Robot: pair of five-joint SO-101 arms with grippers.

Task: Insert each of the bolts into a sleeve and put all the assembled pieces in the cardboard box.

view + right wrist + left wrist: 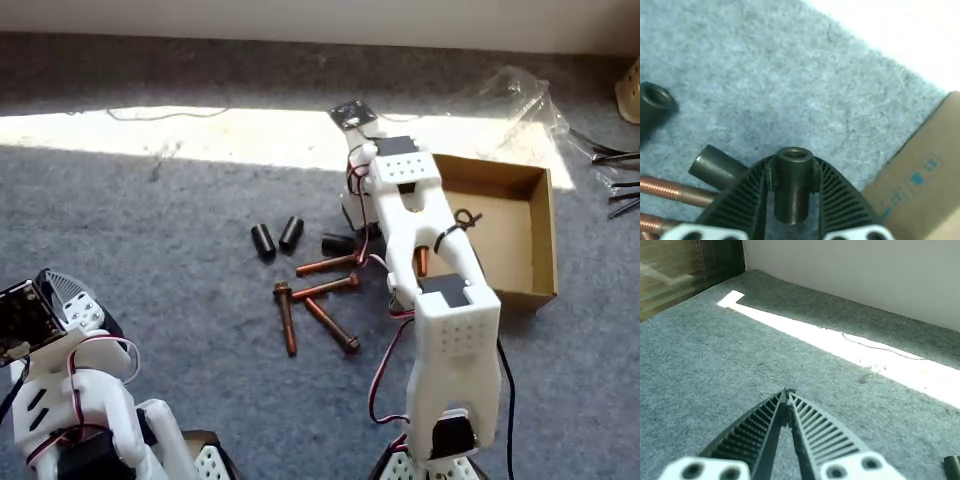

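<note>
Dark sleeve (pixel 791 197) is pinched in the right hand (pixel 792 164), near the cardboard box (pixel 548 235). Left hand (pixel 787 396) is pressed together, parked over the carpet (pixel 715 365). Sleeve pickup is judged in hand. Next, a copper bolt (pixel 326 288) must be fetched and lined up with its open end.
</note>
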